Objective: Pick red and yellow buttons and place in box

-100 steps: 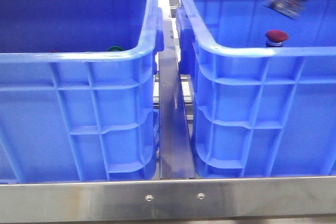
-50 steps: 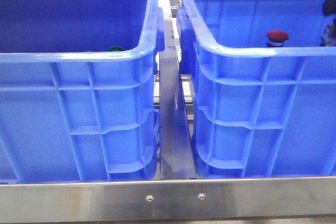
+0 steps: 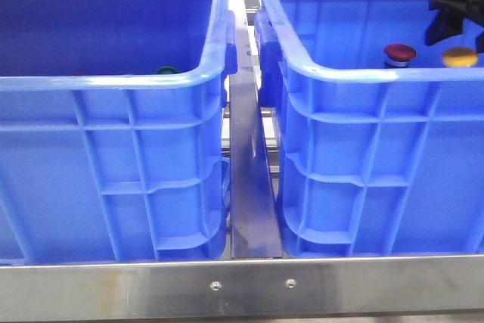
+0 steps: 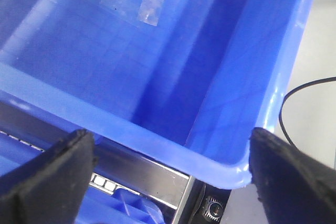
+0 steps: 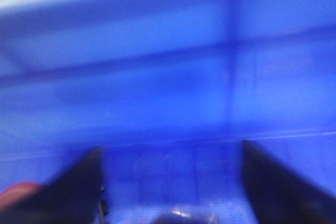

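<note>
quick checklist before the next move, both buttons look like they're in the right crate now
1. Red button inside the right crate: ok.
2. Yellow button inside the same crate, beside the red one: ok.
3. Right gripper open with nothing between its fingers: ok, by the right wrist view.
4. Right gripper above the crate's rim, free to withdraw: not yet.
5. Left gripper open and empty: ok.
6. Green button in the left crate: ok.

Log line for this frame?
right tool: open, above yellow button | red button: in right crate | left tool: open, empty
</note>
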